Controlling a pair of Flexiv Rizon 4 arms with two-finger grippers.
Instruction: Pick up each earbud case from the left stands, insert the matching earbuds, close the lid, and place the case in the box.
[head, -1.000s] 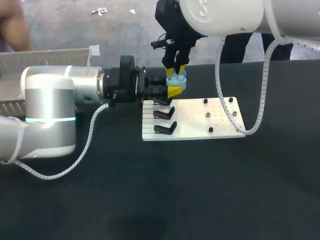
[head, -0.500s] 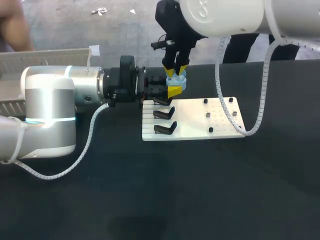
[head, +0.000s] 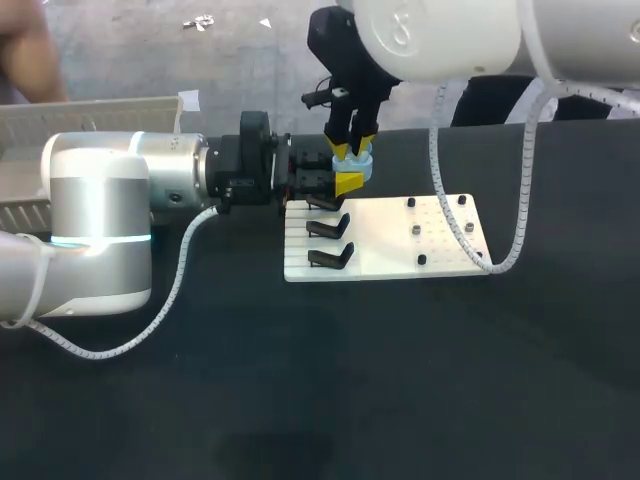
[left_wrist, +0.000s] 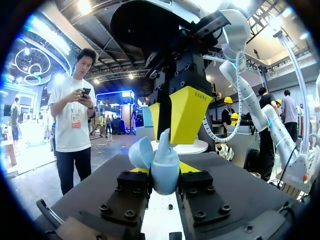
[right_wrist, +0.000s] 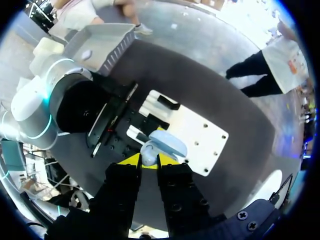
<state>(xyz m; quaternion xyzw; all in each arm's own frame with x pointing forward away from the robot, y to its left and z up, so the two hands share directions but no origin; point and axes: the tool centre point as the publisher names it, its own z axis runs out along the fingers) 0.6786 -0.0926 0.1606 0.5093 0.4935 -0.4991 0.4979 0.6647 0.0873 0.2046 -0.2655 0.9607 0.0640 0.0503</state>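
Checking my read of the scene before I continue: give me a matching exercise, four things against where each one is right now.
Things:
A. earbud case
B. earbud
C. black stands
D. box

Places:
1. on the white board
2. far left, behind the left arm
3. in the left jaws, lid open
4. in the right jaws, just above the case

Pairs: A-3, B-4, C-1, D-2.

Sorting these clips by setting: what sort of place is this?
Likely a robot assembly workstation: a black table carrying a white fixture board with black stands, a grey box at its left, and an earbud case held in the left gripper.
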